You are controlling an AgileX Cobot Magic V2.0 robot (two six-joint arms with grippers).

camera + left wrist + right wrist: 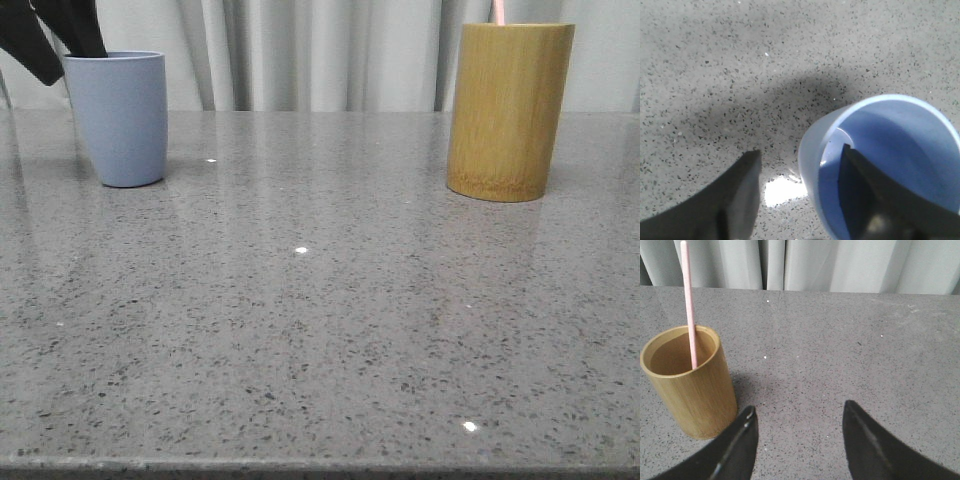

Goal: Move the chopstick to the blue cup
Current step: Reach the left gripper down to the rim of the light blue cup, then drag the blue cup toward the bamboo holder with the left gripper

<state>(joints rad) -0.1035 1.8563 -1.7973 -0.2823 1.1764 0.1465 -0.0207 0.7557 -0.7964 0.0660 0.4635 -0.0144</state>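
**Transfer not yet begun: chopstick in the bamboo holder, blue cup empty**

A single pale pink chopstick (689, 300) is seen standing in the yellow-brown bamboo holder (692, 390), leaning against its inner wall; whether a second stick is present cannot be told. It is gripped by nothing. In the right wrist view the holder lies just beside and ahead of one finger of the right gripper (797, 440), outside the gap between the fingers, which are spread wide with only bare countertop between them.

The blue cup (890, 160) is shown empty in the left wrist view. The left gripper (800, 195) is also spread, and it straddles the near wall of the cup: one finger reaches inside the rim, the other hangs outside over the speckled grey countertop (320, 330). Whether the wall is touched cannot be told. In the front view the two vessels stand well apart.

The whole task is judged to remain: the chopstick must be grasped, lifted clear of the holder, carried across and lowered into the cup.
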